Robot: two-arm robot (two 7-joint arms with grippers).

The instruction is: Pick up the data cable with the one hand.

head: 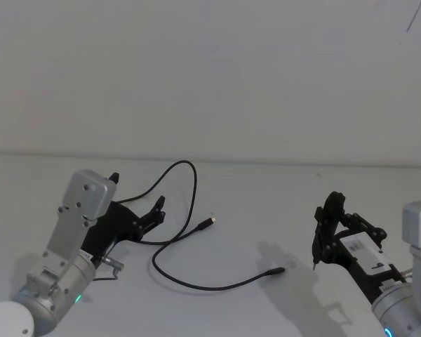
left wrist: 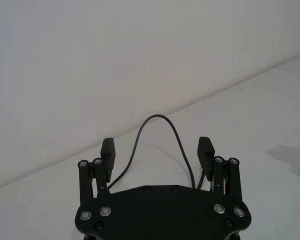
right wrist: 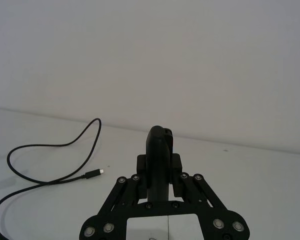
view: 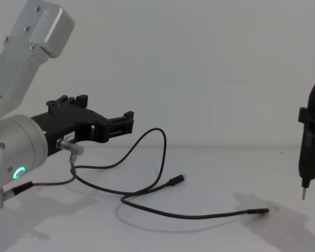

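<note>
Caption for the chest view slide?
Open left pincer at the looped black cable; right pincer parked at right edge.

Plain matte white table [head: 266, 203] meeting a white wall [head: 210, 70] along a faint seam. Upright at the right, a slim black tool [view: 311, 142], pointed tip down. High on the wall, a thin dark streak [head: 412, 20].
</note>
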